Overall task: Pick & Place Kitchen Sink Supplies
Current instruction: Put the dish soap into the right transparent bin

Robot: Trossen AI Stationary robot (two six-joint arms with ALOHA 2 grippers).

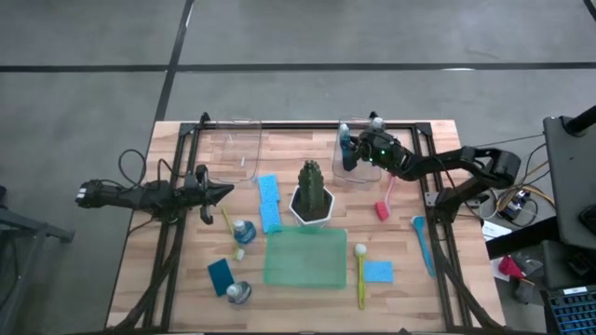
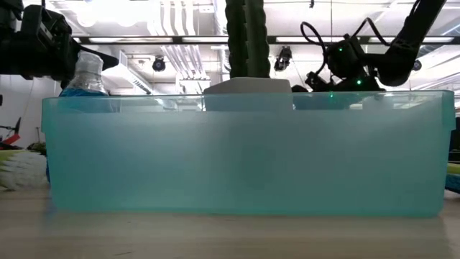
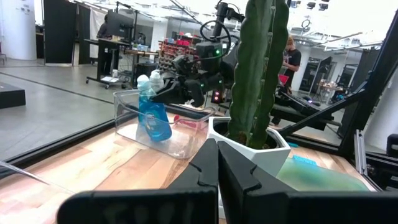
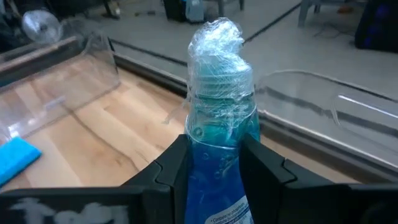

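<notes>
Your right tool [image 4: 214, 168] clamped on one blue-liquid bottle [image 4: 217, 118] over the clear bin [image 1: 352, 158], left tool [image 1: 226, 192] closed empty, two bottles [image 1: 244, 229], four sponges [image 1: 268, 201], four brushes [image 1: 423, 244] on the table [image 1: 168, 270]

Bright overhead ceiling lights; low view's near tray [image 2: 244, 155] blurred

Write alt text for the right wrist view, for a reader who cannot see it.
The right claw grips a clear bottle of blue liquid by its shoulders, its cap wrapped in crinkled plastic film. Below lie the wooden table, a clear plastic bin on one side with a blue sponge near it, and another clear bin's rim just past the bottle.
</notes>
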